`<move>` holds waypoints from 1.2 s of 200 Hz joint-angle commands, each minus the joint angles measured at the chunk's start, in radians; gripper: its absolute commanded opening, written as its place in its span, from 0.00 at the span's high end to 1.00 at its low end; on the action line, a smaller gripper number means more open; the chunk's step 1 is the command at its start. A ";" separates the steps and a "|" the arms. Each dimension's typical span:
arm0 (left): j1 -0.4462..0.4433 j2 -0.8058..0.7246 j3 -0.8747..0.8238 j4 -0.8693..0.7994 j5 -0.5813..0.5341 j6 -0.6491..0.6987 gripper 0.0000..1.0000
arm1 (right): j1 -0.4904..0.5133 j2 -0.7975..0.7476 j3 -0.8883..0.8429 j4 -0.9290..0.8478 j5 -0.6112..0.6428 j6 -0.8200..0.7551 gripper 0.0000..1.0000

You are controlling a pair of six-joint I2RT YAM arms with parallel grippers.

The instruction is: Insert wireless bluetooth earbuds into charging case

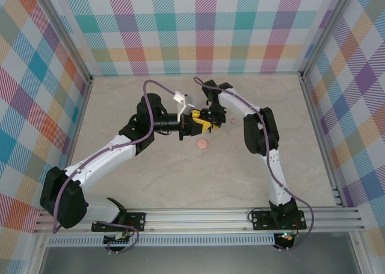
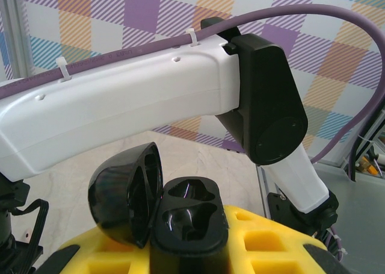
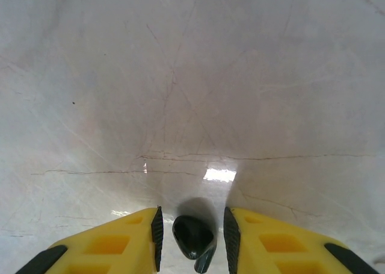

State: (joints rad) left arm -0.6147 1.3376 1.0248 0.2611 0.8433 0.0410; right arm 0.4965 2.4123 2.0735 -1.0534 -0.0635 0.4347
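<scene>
There's the small glossy black earbud, right between the yellow fingers of the right gripper. A sliver of gap shows on each side, so gripped or merely bracketed, I cannot tell. Ahead of those tips is bare pale marbled table, room to spare. The left gripper is clenched on the open black rounded charging case, its lid swung left of the fingers and both wells empty, facing up. I'd judge it's being offered as a target. The right arm's white link crosses just above the case, so approach looks tight. A flat pink disc lies near both grippers.
</scene>
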 commanded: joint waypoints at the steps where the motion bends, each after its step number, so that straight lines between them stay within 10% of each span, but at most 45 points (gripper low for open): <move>1: -0.006 -0.023 0.003 0.006 0.004 0.002 0.95 | 0.014 0.044 0.030 -0.042 0.024 0.013 0.65; 240: -0.006 -0.022 0.001 0.006 0.004 0.002 0.95 | 0.054 0.088 0.080 -0.117 0.105 -0.016 0.67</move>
State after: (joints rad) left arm -0.6147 1.3376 1.0248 0.2607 0.8433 0.0410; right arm 0.5392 2.4454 2.1353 -1.1332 0.0303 0.4263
